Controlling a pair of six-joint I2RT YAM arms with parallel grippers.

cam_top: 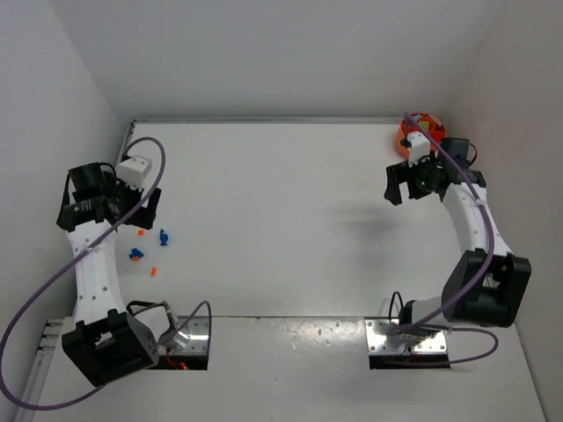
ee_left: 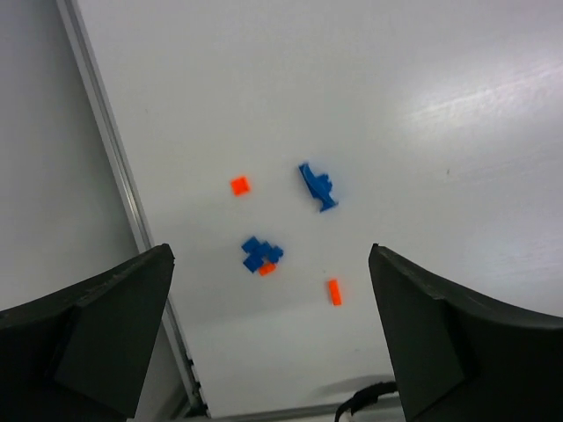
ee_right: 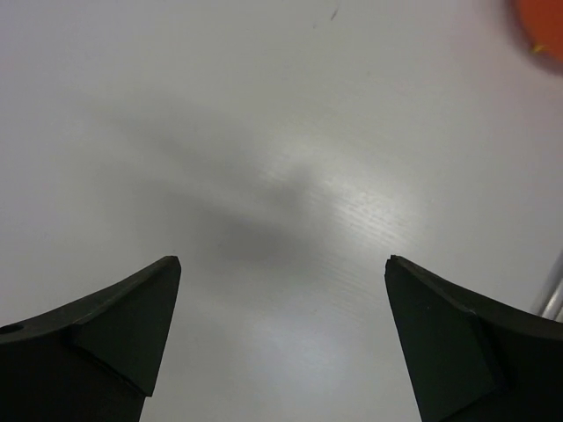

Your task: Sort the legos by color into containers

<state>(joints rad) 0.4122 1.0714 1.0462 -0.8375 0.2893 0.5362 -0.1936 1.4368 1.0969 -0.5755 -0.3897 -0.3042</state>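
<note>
Legos [ee_left: 264, 255] scattered on table [ee_left: 396, 88]; left fingers [ee_left: 106, 325], right fingers [ee_right: 114, 325] spread wide, holding nothing.

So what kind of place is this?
Likely a robot test cell: a white table boxed by white walls, left arm and right arm bolted at its near edge, tiny legos and an orange tub.
</note>
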